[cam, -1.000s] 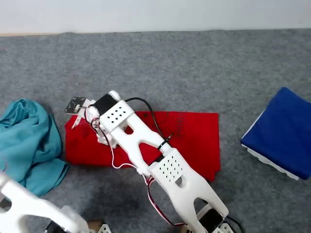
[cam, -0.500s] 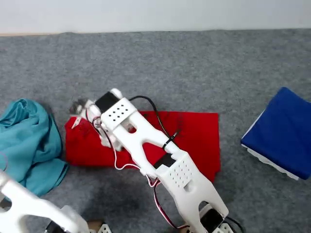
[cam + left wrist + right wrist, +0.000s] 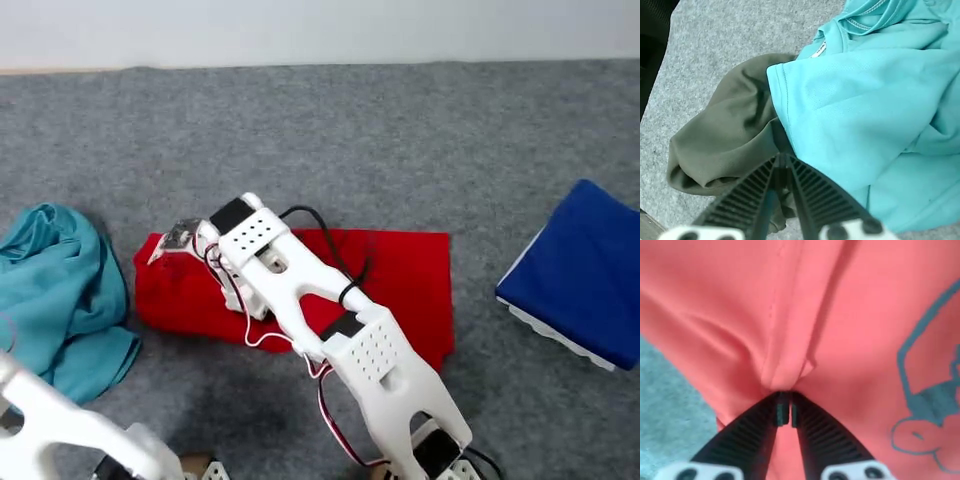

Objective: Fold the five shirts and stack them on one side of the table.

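Red cotton shirt (image 3: 400, 280) lies folded into a long strip in the middle of the grey carpeted table (image 3: 350, 130). You see the right gripper (image 3: 176, 240) at the far left corner of it. In the right wrist view the black ribbed fingers (image 3: 752, 427) of this gripper (image 3: 784, 396) are pressed together on a raised fold of the red cloth (image 3: 850, 315). The left gripper (image 3: 782, 159) has its jaws closed tip to tip, just over the edge where a crumpled teal shirt (image 3: 865, 100) overlaps an olive green shirt (image 3: 725, 135); you cannot tell if cloth is caught between them. A folded blue shirt (image 3: 585, 265) rests at the right side, well apart.
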### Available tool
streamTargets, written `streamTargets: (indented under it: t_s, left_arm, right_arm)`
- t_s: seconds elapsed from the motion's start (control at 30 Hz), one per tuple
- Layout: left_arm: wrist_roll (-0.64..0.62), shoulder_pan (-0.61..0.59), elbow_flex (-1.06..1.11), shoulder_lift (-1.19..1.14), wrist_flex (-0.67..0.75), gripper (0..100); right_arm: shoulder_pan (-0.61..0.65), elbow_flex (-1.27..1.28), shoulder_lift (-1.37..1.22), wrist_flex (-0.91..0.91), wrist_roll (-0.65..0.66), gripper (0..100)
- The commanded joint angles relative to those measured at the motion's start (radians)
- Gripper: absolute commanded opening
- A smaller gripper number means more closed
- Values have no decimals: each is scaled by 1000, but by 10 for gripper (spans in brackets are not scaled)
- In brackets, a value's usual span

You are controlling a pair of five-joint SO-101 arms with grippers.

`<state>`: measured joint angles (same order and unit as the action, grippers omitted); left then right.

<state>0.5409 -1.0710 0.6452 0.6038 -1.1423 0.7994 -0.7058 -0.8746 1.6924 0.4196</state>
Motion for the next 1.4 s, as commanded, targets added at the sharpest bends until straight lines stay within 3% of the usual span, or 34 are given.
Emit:
streamTargets:
  t_s: [0.0, 0.33, 0.8, 0.97, 1.1, 1.23, 1.37]
  left_arm:
    - [15, 2, -12, 28, 20, 8]
    - [15, 3, -7, 28, 20, 8]
    - [17, 0, -5, 28, 18, 8]
    - [14, -2, -8, 29, 12, 8]
    - [9, 11, -48, 29, -74, 8]
    - [-89, 71, -125, 29, -218, 8]
    - [-216, 184, -193, 29, -338, 7]
  right_arm:
    - [33, -120, 81, 38, 5, 27]
    - [125, -353, 50, -39, 3, 28]
    - [220, -367, -171, -254, 3, 25]
    - [220, -485, -128, -131, 3, 25]
    - [213, -631, -105, 13, 3, 25]
    - [162, -724, -99, 108, -9, 25]
    - [70, -713, -64, 107, -112, 24]
